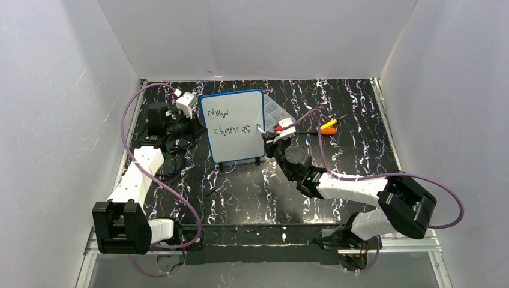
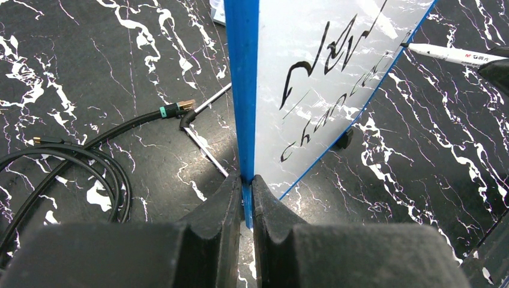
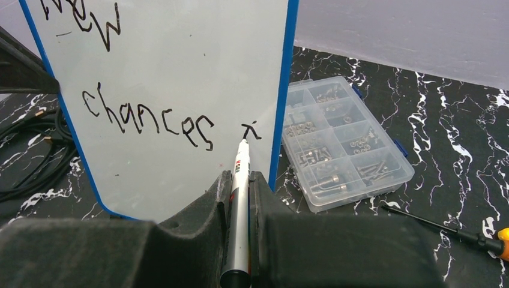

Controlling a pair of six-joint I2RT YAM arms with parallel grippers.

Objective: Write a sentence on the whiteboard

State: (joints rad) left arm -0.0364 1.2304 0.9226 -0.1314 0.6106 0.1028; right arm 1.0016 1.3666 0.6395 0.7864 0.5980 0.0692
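The whiteboard (image 1: 233, 125), white with a thin blue frame, stands upright at the table's middle back. Black handwriting on it reads "New" and below it "chances" (image 3: 147, 122), with a small fresh stroke (image 3: 251, 129) to the right. My left gripper (image 2: 246, 178) is shut on the board's blue left edge (image 2: 242, 90). My right gripper (image 3: 239, 175) is shut on a white marker (image 3: 240, 180), whose tip touches the board at the fresh stroke. In the top view the right gripper (image 1: 275, 137) is at the board's right edge.
A clear plastic compartment box (image 3: 339, 141) with screws lies right of the board. An orange-handled screwdriver (image 1: 327, 126) lies further right. Black cables (image 2: 66, 162) coil on the table left of the board. White walls enclose the table.
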